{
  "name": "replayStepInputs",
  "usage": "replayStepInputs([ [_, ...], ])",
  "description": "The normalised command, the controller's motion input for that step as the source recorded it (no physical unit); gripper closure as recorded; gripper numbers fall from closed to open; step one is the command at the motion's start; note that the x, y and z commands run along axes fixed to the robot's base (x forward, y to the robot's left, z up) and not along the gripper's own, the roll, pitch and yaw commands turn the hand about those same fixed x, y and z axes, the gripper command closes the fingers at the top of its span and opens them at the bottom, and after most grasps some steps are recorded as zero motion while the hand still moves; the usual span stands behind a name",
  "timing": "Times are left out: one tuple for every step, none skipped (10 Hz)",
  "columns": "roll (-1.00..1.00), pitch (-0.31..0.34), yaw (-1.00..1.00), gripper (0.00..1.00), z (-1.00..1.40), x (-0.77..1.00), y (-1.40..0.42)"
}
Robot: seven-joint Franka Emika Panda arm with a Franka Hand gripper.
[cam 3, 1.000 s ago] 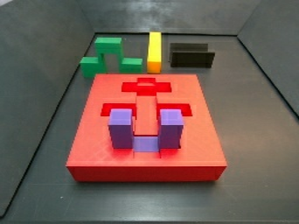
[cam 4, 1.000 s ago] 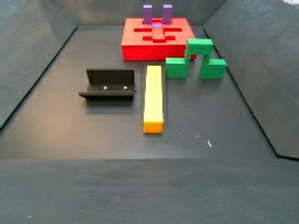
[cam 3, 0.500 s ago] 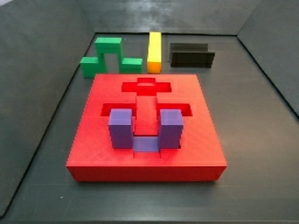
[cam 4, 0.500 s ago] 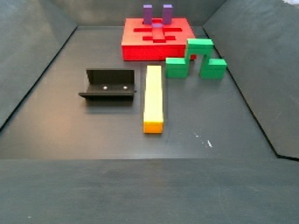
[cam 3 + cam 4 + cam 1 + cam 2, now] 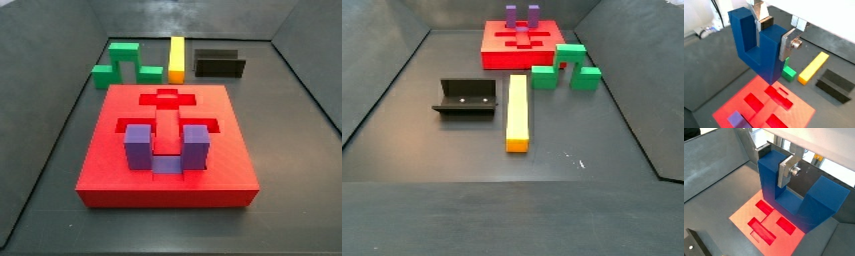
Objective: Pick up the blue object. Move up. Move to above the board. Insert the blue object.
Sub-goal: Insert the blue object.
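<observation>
Gripper [image 5: 774, 31] clamped on dark blue U-shaped block [image 5: 759, 47], high up; big flat red board [image 5: 764, 218] straight below, prongs pointing up.

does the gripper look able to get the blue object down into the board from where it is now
Probably yes. In both wrist views the gripper holds the blue object above the board, nothing lies between them, and open recesses show below. The purple block fills only one slot.
</observation>
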Motion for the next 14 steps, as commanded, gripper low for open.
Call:
replayStepInputs([
  [0.07,-0.211,0.01,1.0,-0.2,0.83,0.3],
  [0.12,-0.22,0.01,1.0,-0.18,0.79,0.33],
  [0.2,-0.157,0.12,1.0,-0.26,0.65,0.26],
  [0.27,-0.119,0.19,1.0,-0.3,0.55,0.17],
  [0.35,-0.029,0.23,1.0,-0.51,0.29,0.0],
  [0.33,-0.011,0.23,1.0,-0.68,-0.03,0.0],
  [0.29,0.0,0.29,1.0,-0.67,-0.1,0.01],
  [0.25,0.006,0.27,1.0,-0.61,0.0,0.0],
  [0.2,0.029,0.2,1.0,-0.54,0.0,0.0],
  [0.13,0.043,0.0,1.0,-0.52,0.32,0.0],
  [0.05,0.0,-0.08,1.0,-0.53,0.31,0.0],
  [0.0,0.0,-0.29,1.0,-0.42,0.31,0.0],
  [-0.07,0.0,-0.38,1.0,-0.32,0.23,0.0],
  [-0.13,0.0,-0.33,1.0,-0.3,0.13,0.03],
])
